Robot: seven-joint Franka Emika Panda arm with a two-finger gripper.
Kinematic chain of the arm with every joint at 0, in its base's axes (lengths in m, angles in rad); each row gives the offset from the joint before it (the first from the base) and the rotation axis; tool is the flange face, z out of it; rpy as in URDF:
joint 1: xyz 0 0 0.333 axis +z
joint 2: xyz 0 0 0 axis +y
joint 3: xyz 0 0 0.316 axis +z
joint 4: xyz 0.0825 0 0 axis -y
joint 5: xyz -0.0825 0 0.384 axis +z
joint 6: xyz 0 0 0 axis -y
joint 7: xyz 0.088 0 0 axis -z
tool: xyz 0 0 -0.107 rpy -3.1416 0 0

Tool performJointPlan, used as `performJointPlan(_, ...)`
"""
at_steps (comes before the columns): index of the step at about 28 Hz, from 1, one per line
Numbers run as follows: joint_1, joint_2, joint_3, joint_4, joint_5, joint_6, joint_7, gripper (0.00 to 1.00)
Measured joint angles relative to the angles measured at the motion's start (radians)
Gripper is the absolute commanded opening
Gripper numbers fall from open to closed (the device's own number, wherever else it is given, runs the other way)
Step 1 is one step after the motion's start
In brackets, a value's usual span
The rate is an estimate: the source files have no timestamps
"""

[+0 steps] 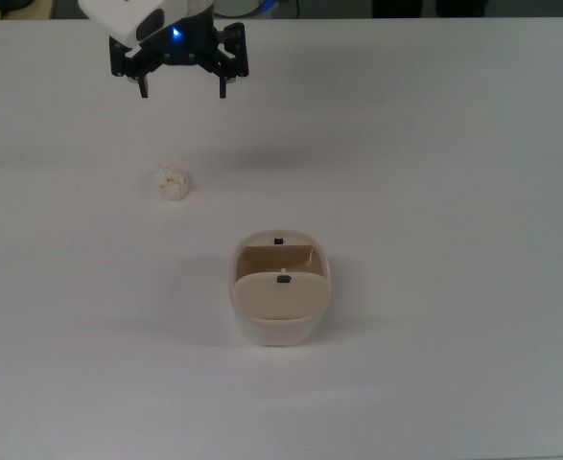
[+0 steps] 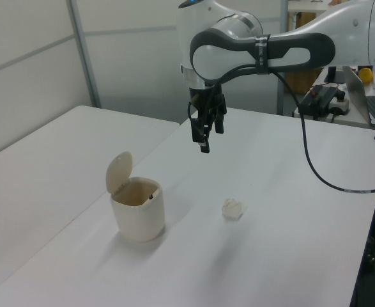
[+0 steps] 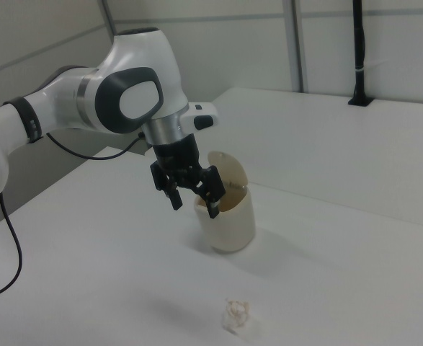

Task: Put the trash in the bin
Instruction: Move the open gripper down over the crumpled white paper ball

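The trash (image 1: 173, 182) is a small crumpled off-white paper wad lying on the white table, left of centre in the top view; it also shows as the wad (image 2: 232, 209) and the wad (image 3: 236, 316). The beige bin (image 1: 279, 287) stands upright with its flap lid tipped open, seen also as the bin (image 2: 137, 204) and the bin (image 3: 228, 207). My gripper (image 1: 183, 91) hangs open and empty in the air, well above the table, up-screen of the wad in the top view; it appears as the gripper (image 2: 205, 134) and the gripper (image 3: 194, 205).
The white table (image 1: 434, 172) fills the top view. In the left view, a black cable (image 2: 308, 160) trails from the arm, with a laptop and clutter at the far right edge. A dark post base (image 3: 360, 97) stands at the table's far side in the right view.
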State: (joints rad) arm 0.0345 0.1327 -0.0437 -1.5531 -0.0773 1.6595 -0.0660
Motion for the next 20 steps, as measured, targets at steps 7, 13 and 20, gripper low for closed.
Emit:
performJointPlan(7, 0.000, 0.035, 0.000, -0.007, 0.000, -0.011, 0.000, 1.00)
performJointPlan(13, -0.011, 0.122, -0.003, -0.007, -0.007, 0.019, -0.001, 1.00)
performJointPlan(20, -0.053, 0.189, -0.009, -0.043, -0.012, 0.091, -0.077, 1.00)
